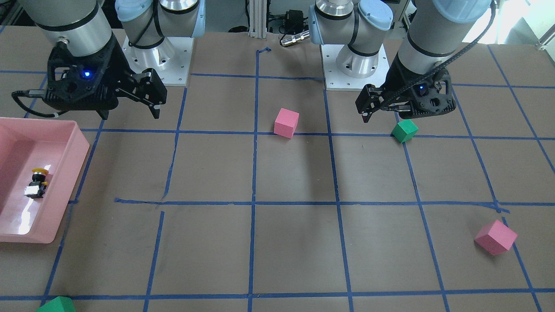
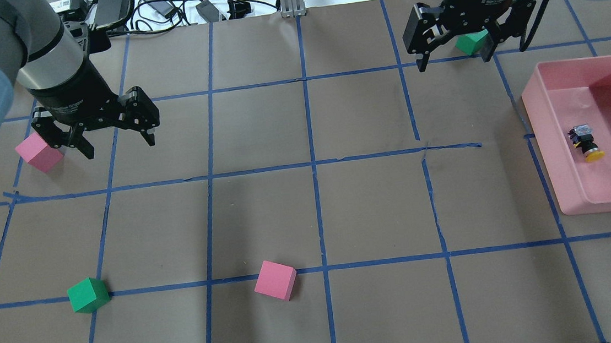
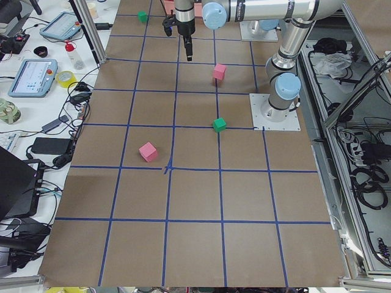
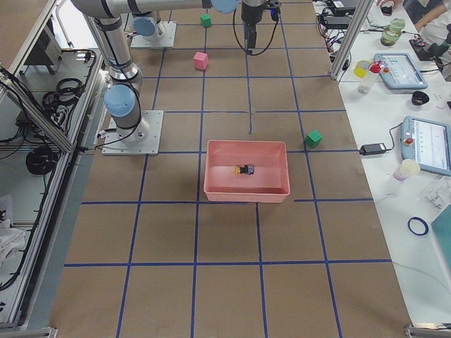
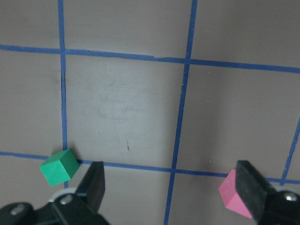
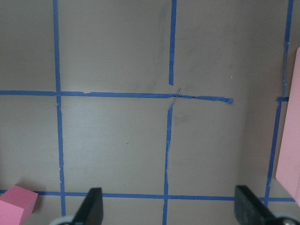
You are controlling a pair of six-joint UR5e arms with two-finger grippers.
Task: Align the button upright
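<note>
The button [image 2: 585, 142] lies on its side in the pink tray [image 2: 600, 61], with its yellow cap toward the robot and its grey-white base away from it. It also shows in the front view [image 1: 37, 182] and the exterior right view [image 4: 245, 170]. My right gripper [image 2: 455, 60] is open and empty. It hangs over the table beyond the tray's left side, well apart from the button. My left gripper [image 2: 119, 145] is open and empty, far off over the table's left side. Both wrist views show spread fingers [image 5: 96, 183] [image 6: 93, 206] with nothing between them.
A green cube [image 2: 471, 42] sits beyond my right gripper. A pink cube [image 2: 38, 153] sits beside my left gripper. Another pink cube [image 2: 275, 280] and a green cube [image 2: 88, 294] lie near the robot. The tray's edge [image 6: 288, 140] shows at the right of the right wrist view.
</note>
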